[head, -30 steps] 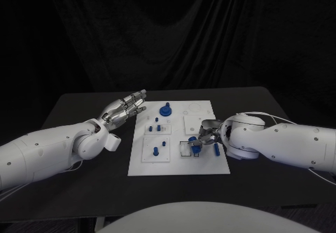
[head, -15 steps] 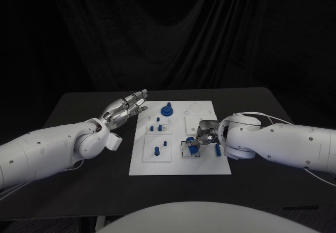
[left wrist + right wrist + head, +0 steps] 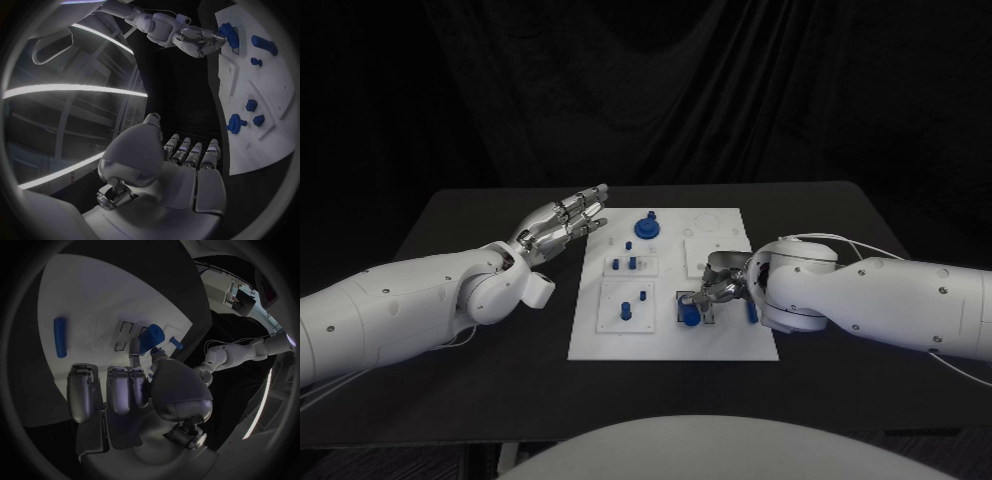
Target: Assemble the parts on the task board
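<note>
- Right hand [image 3: 714, 294] pinches a rounded blue part [image 3: 151, 338] over the flat white task board [image 3: 669, 335].
- Left hand [image 3: 560, 226] hovers, fingers straight, holding nothing.

One white task board [image 3: 671, 342] lies on one black desk [image 3: 473, 380]. Two white arms reach in, each ending in one silver robot hand: left [image 3: 561, 224], right [image 3: 714, 291].

Head camera looking down at task board [image 3: 671, 345], wrist cameras close behind each hand, sharing board.
</note>
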### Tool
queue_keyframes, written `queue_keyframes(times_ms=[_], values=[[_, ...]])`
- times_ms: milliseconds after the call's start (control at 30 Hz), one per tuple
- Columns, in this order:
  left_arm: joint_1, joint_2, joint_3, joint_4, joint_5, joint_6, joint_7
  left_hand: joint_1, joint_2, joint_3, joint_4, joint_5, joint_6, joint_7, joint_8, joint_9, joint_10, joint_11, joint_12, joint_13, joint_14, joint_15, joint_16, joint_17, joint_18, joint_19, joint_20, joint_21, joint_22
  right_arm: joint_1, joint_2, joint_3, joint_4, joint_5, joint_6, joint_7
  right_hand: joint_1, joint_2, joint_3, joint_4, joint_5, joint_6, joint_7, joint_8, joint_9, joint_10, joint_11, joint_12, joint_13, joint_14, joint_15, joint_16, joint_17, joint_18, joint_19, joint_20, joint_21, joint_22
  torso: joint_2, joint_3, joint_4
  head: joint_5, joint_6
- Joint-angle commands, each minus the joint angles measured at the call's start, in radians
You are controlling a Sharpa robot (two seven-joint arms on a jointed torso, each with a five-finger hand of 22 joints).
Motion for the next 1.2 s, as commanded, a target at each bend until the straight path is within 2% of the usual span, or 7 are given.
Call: queue_keyframes(times_ms=[33,300,700,800,900,1067,1200], values=[[-0.002,0.002,0.001,-0.001,-0.007,0.008,0.017,-0.001,0.008,0.003,-0.004,0.005,0.0,0.003,0.004,0.001,-0.002,0.006,0.004,0.0,0.0,0.008,0.002,0.0,0.009,0.0,0.007,0.005,0.002,-0.003,-0.002,0.0,0.005,0.0,0.014,-0.012,-0.021,-0.007,-0.004,0.016,-0.003,-0.003,0.003,-0.007,-0.004,0.104,0.01,0.003,0.263,0.097,0.004,-0.003,0.199,0.012,0.061,0.001,-0.007,0.237,0.0,0.0004,0.0001,-0.001,0.0],[-0.002,0.005,0.001,-0.003,-0.007,0.01,0.016,0.0,0.009,0.004,-0.005,0.007,0.0,0.005,0.004,0.001,-0.002,0.006,0.003,0.0,0.001,0.008,0.002,0.0,0.009,0.001,0.007,0.006,0.002,-0.004,-0.004,0.0,0.011,0.0,0.011,-0.007,-0.019,-0.009,-0.003,0.014,-0.003,-0.002,0.002,-0.007,-0.005,0.104,0.009,0.003,0.263,0.097,0.004,-0.003,0.2,0.012,0.061,0.001,-0.008,0.237,0.0,0.0002,-0.0001,0.002,0.0],[-0.002,0.006,0.001,-0.006,-0.007,0.014,0.014,0.003,0.01,0.006,-0.007,0.011,0.0,0.008,0.004,0.001,-0.002,0.006,0.003,0.0,0.001,0.009,0.002,0.0,0.009,0.001,0.007,0.006,0.002,-0.005,-0.019,0.0,0.012,-0.001,-0.063,0.038,-0.07,-0.007,-0.012,0.071,-0.003,0.0,0.003,-0.007,-0.009,0.104,0.01,0.003,0.263,0.096,0.004,-0.005,0.197,0.014,0.058,0.002,-0.014,0.235,0.0,0.0002,0.0001,0.005,0.0],[-0.002,0.006,0.001,-0.007,-0.007,0.015,0.013,0.004,0.011,0.007,-0.007,0.012,0.0,0.008,0.004,0.001,-0.002,0.006,0.003,0.0,0.001,0.01,0.002,0.0,0.009,0.001,0.008,0.006,0.002,-0.006,-0.032,0.0,0.024,-0.015,-0.103,0.074,-0.1,-0.014,-0.025,0.117,-0.073,0.003,0.003,-0.004,-0.009,0.104,0.009,0.003,0.263,0.097,0.004,-0.003,0.2,0.013,0.059,0.002,-0.013,0.236,0.0,0.0002,0.0,0.007,0.0],[-0.003,0.006,0.001,-0.007,-0.007,0.016,0.013,0.004,0.011,0.007,-0.007,0.012,0.0,0.008,0.004,0.001,-0.002,0.006,0.003,0.0,0.001,0.01,0.002,0.0,0.009,0.001,0.008,0.006,0.002,-0.009,-0.048,0.0,0.041,-0.037,-0.151,0.107,-0.128,-0.015,-0.039,0.125,-0.115,0.008,0.001,0.004,-0.004,0.104,0.008,0.003,0.263,0.098,0.004,-0.001,0.206,0.01,0.066,0.002,-0.002,0.24,0.0,0.0002,0.0,0.007,0.0],[-0.004,0.005,0.001,-0.007,-0.007,0.018,0.013,0.005,0.013,0.008,-0.008,0.014,0.001,0.009,0.005,0.001,-0.002,0.006,0.003,0.0,0.001,0.01,0.002,0.0,0.009,0.001,0.008,0.006,0.002,-0.012,-0.073,0.0,0.066,-0.063,-0.207,0.16,-0.155,-0.017,-0.07,0.124,-0.089,0.009,-0.003,0.025,0.011,0.104,0.005,0.003,0.263,0.1,0.001,0.001,0.212,0.007,0.072,-0.001,0.008,0.244,0.0,0.0002,0.0,0.008,0.0],[-0.005,0.004,0.001,-0.006,-0.007,0.019,0.013,0.005,0.013,0.008,-0.008,0.014,0.001,0.009,0.005,0.001,-0.002,0.006,0.003,0.0,0.001,0.01,0.002,0.0,0.009,0.001,0.008,0.006,0.002,-0.014,-0.094,0.0,0.083,-0.091,-0.205,0.183,-0.138,-0.018,-0.082,0.119,-0.081,0.01,-0.008,0.048,0.03,0.104,0.001,0.003,0.263,0.1,-0.002,0.003,0.216,0.006,0.075,-0.003,0.013,0.245,0.0,0.0003,0.0,0.01,0.0]])
